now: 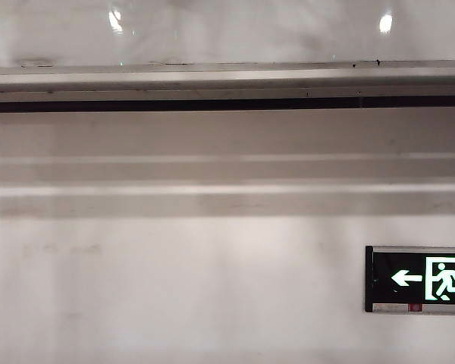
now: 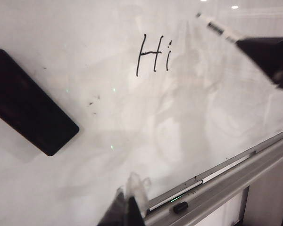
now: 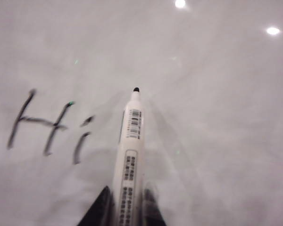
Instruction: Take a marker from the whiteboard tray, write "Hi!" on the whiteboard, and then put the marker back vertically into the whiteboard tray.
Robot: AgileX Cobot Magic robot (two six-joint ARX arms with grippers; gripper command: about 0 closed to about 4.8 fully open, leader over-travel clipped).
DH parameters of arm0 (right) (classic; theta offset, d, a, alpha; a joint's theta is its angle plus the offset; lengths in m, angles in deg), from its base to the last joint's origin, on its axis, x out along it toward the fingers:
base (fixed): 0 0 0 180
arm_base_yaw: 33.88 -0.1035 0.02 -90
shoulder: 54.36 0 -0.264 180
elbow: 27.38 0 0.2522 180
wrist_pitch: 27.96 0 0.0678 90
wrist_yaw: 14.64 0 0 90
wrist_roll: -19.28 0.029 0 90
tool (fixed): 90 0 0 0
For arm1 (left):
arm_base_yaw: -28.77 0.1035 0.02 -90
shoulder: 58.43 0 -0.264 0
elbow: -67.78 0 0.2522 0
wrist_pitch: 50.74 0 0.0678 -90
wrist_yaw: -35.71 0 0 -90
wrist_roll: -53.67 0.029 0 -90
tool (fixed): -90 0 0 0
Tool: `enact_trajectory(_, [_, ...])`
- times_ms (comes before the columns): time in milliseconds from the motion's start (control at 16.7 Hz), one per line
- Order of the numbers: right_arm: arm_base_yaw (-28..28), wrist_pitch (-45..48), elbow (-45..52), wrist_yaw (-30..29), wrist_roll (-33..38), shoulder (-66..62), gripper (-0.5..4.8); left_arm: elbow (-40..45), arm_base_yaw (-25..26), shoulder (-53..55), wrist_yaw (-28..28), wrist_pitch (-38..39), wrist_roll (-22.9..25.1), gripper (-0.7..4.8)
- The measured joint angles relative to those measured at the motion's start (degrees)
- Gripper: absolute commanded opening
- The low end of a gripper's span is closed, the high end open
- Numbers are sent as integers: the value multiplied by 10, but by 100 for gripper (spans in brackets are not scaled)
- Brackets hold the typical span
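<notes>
The marker, a white barrel with printed labels and a bare black tip, is clamped in my right gripper. Its tip points at the whiteboard just to the right of the handwritten "Hi"; I cannot tell whether it touches. In the left wrist view the right gripper holds the marker up and to the right of the "Hi". My left gripper hangs shut and empty near the whiteboard tray. In the exterior view the tray shows with no gripper.
A black eraser sticks to the board left of the writing. A small black cap lies in the tray near the left gripper. A green exit sign hangs on the wall below the tray.
</notes>
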Motion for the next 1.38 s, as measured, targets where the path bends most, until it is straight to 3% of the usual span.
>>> enact_trajectory(900, [10,0,0,0,-2,-26,-1,0,0,0,13,0,0,-6])
enact_trajectory(1379, [10,-102,0,5,4,-25,-1,0,0,0,13,0,0,-6])
